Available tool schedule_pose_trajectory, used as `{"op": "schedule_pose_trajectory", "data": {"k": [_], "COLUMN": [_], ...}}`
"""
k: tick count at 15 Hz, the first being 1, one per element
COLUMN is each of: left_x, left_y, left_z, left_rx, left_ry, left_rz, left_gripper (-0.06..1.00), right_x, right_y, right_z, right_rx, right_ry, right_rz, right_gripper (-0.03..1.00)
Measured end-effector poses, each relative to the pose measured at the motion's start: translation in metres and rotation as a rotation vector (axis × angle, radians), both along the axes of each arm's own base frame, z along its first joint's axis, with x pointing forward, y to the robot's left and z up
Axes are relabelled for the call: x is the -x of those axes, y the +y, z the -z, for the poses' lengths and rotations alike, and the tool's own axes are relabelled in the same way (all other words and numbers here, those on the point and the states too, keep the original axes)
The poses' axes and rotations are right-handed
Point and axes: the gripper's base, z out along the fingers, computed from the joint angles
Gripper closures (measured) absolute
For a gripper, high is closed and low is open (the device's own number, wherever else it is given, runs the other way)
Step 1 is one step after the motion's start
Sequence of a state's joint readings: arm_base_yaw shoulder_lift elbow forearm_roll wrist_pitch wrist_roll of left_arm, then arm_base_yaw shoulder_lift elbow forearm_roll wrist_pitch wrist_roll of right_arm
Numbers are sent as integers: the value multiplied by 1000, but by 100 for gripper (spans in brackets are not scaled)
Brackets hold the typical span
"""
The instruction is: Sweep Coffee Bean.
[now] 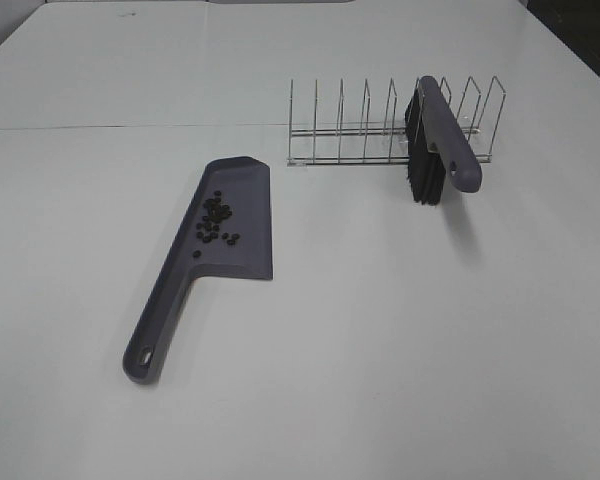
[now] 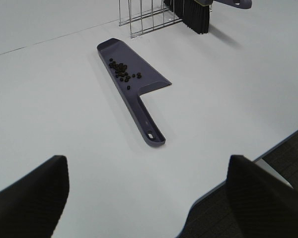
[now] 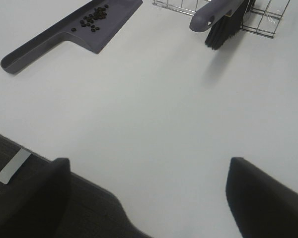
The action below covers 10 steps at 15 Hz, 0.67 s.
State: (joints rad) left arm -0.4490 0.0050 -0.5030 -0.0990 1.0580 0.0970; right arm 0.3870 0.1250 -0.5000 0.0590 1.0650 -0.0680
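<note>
The coffee beans [image 1: 214, 222] lie in a loose cluster on the grey-purple dustpan [image 1: 250, 245], which lies flat on the white table with its handle toward the front. The beans also show in the left wrist view [image 2: 121, 71] and the right wrist view [image 3: 93, 19], on the dustpan [image 2: 150, 79] [image 3: 109, 30]. The brush [image 1: 447, 135] leans in a wire rack [image 1: 350, 130], bristles down. My left gripper [image 2: 146, 163] and right gripper [image 3: 148, 163] are open and empty, hanging back near the table's front edge, far from the dustpan. Neither shows in the exterior high view.
The wire rack [image 2: 139, 20] [image 3: 268, 25] stands at the back right, holding the brush [image 2: 193, 15] [image 3: 213, 15]. The table's front edge [image 2: 268, 153] borders dark floor. A small white tag [image 3: 12, 166] lies on the floor.
</note>
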Motion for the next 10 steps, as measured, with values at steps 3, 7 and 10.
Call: {"op": "schedule_pose_trajectory", "data": {"k": [3,7,10], "left_x": [0,-1,-2], "left_y": [0,-2,-2], "left_z": [0,0,0], "left_rx": [0,1,1], "left_ry": [0,0,0], "left_rz": [-4,-246,-369], "left_gripper": [13,13,13], "right_x": [-1,1,10], "right_y": [-1,-4,-5], "right_z": [0,-1,-1], "right_rx": [-1,-10,-20], "right_ry": [0,-24,-86], "right_rz": [59,348,444], "right_gripper": [22,22,22]}}
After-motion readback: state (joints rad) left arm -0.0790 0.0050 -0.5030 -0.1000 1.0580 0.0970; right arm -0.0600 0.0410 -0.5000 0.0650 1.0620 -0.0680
